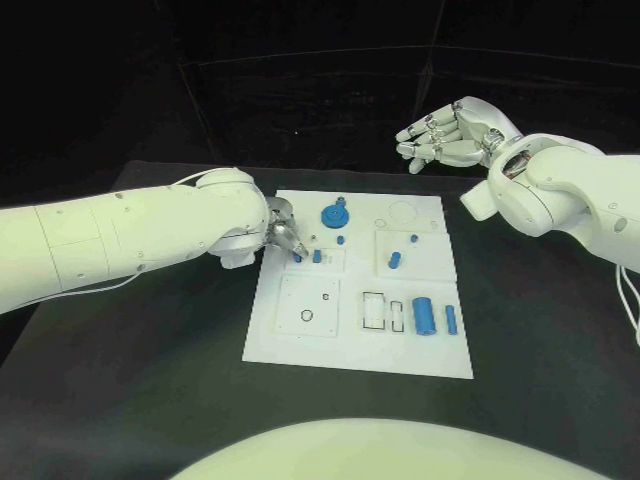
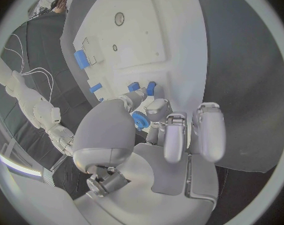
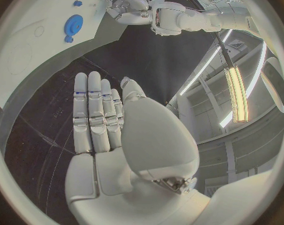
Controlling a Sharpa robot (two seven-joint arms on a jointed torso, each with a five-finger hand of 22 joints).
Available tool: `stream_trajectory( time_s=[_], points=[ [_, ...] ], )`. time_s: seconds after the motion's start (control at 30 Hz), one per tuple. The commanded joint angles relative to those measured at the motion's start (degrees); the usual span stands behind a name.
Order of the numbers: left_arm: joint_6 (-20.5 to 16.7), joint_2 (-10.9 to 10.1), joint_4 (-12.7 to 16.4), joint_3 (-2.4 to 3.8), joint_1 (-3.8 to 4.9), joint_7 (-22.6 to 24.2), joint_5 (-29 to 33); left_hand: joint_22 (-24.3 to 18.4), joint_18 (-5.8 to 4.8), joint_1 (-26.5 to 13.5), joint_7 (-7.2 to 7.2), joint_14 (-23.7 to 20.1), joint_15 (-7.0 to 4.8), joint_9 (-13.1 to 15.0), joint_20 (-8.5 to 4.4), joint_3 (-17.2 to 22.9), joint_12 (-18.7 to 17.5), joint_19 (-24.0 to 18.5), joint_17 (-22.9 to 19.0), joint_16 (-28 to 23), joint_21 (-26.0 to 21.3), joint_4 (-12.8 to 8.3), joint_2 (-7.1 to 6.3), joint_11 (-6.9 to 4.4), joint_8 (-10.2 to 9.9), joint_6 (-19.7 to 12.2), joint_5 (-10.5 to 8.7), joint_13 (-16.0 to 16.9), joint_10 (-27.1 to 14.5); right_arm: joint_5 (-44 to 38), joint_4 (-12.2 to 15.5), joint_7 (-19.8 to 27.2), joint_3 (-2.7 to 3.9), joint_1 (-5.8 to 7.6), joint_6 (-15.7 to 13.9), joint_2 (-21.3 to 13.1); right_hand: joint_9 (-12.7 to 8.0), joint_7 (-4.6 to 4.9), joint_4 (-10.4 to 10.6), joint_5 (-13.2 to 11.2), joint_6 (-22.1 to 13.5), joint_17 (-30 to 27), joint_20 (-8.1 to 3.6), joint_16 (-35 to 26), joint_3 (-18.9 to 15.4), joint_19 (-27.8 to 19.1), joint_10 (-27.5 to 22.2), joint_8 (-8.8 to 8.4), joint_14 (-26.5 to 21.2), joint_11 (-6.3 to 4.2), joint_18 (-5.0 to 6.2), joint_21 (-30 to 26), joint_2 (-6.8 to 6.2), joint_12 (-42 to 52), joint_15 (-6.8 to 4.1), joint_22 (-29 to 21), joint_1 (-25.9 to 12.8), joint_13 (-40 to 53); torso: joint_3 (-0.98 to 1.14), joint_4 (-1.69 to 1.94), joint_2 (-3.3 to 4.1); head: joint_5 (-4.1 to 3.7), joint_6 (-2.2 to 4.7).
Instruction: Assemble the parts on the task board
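Two white arms reached in over the black table (image 1: pixel 147 380), with the flat white rectangular task board (image 1: pixel 356 345) lying at its middle. The left hand (image 1: pixel 284 238) sat at the board's left edge, near the far end, its fingers curled down over the board surface. In the left wrist view, the left hand's fingers (image 2: pixel 173 135) closed around a small blue plastic part (image 2: pixel 139 120), thumb and fingertips pinching it just above the board (image 2: pixel 173 30). The right hand (image 1: pixel 450 135) hung beyond the board's far right corner, well apart from it, over bare table. The right wrist view showed that hand (image 3: pixel 110 135) with fingers straight and side by side, palm flat, holding nothing.

Several blue pieces lay on the board. A round blue disc-shaped part (image 1: pixel 335 215) with a small knob rested near the far edge, just right of the left hand. A short blue peg (image 1: pixel 395 261) stood toward the middle right. A larger blue cylinder (image 1: pixel 423 316) and a thin blue bar (image 1: pixel 450 320) lay side by side near the board's near right section, beside two rectangular outlined recesses (image 1: pixel 374 311).
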Motion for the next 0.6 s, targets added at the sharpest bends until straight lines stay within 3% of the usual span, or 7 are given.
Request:
stream_trajectory(
  time_s=[0.03,0.43,0.6],
  points=[
    [1.3,0.3,-0.4,-0.05,-0.06,-0.6,-0.2,4.9,-0.02,-1.1,-0.14,6.0,-0.61,0.0,-0.29,-1.8,0.4,2.0,15.1,0.2,0.2,1.0,-0.20,-0.01,0.4,0.6,-0.19,0.3,0.4,-0.2,0.2,0.3,0.03,0.12,0.2,0.0,0.1,0.25,0.2,0.1,-0.2,-0.1,-0.16,-0.2,0.0,0.4,-0.2,-0.30,0.4,-0.03,0.16,-0.1,0.17,-0.2,0.14,-0.1,-0.3,-0.1,0.00,-0.04,0.00,0.01,0.00],
    [1.6,0.8,-1.6,-0.05,-0.15,-0.8,-0.2,5.2,-0.06,-1.8,-0.31,6.0,-0.77,-0.1,-0.47,-4.9,0.7,2.1,15.1,0.2,0.4,2.5,-0.32,-0.15,0.8,1.0,-0.20,0.4,0.5,-0.2,0.3,0.3,0.03,0.12,0.1,-0.1,0.1,0.25,0.2,0.1,-0.3,-0.1,-0.15,-0.2,0.0,0.4,-0.3,-0.31,0.4,-0.03,0.16,-0.2,0.15,-0.2,0.15,-0.1,-0.3,-0.1,0.02,0.00,0.02,-0.15,-0.07],
    [1.2,0.7,-1.9,-0.05,-0.16,-0.7,-0.2,5.2,-0.07,-2.7,-0.30,6.0,-0.78,-0.3,-0.49,-8.1,0.7,2.1,15.1,0.2,0.4,4.2,-0.44,-0.16,0.9,1.1,-0.20,0.4,0.5,-0.2,0.3,0.3,0.03,0.12,0.0,-0.1,0.1,0.25,0.2,0.1,-0.3,-0.1,-0.15,-0.2,0.0,0.4,-0.3,-0.31,0.4,-0.03,0.16,-0.2,0.15,-0.2,0.15,-0.1,-0.3,-0.1,-0.03,0.03,-0.01,-0.20,0.01]
  ],
)
